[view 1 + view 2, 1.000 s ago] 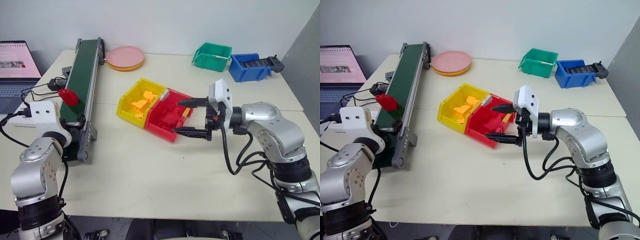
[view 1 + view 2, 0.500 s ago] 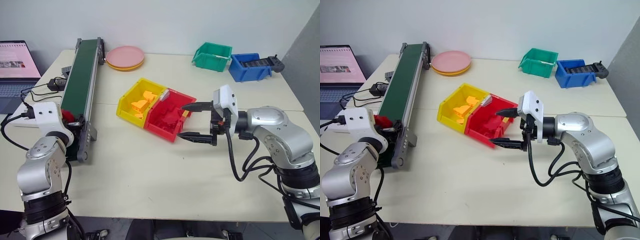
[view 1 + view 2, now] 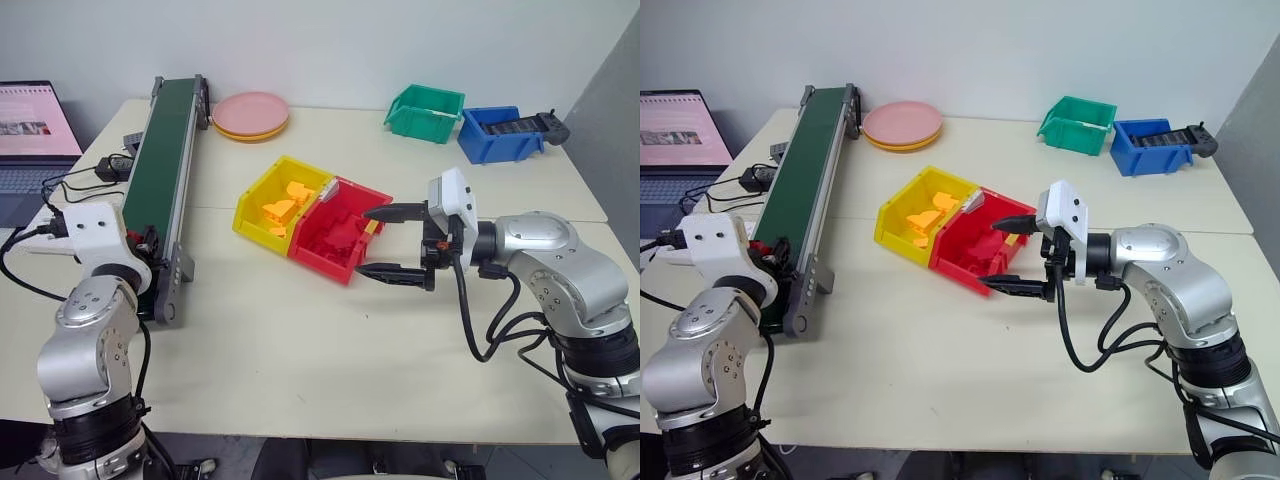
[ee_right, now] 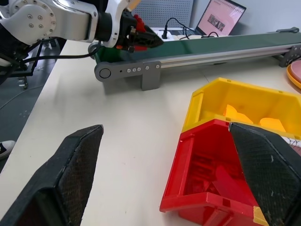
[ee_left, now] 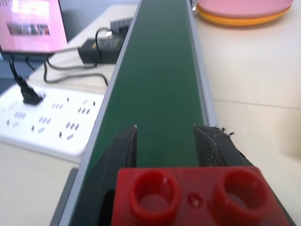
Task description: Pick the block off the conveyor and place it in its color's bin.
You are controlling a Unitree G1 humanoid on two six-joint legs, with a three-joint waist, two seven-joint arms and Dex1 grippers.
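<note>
L gripper [image 5: 164,150] sat over the near end of the conveyor [image 3: 160,150], its fingers [image 5: 124,148] closed on the red block [image 5: 195,195]; block was held between them just above the green belt, studs up. In the R wrist view the block [image 4: 134,28] showed as a bit of red in the L gripper at the conveyor's end roller.

R gripper [image 3: 385,242] hung beside the red bin [image 3: 345,228], pointing toward it, fingers [image 3: 395,212] spread wide w/ nothing between them. Red bin held red pieces, touching the yellow bin [image 3: 280,195] w/ orange-yellow pieces, both mid tabletop [image 3: 300,350].

Far side: pink plates [image 3: 250,113] near the conveyor's far end, green bin [image 3: 425,112] just beside blue bin [image 3: 500,133]. Laptop [image 3: 35,130], cables and a white power strip [image 5: 42,125] lay by the conveyor's outer side.
</note>
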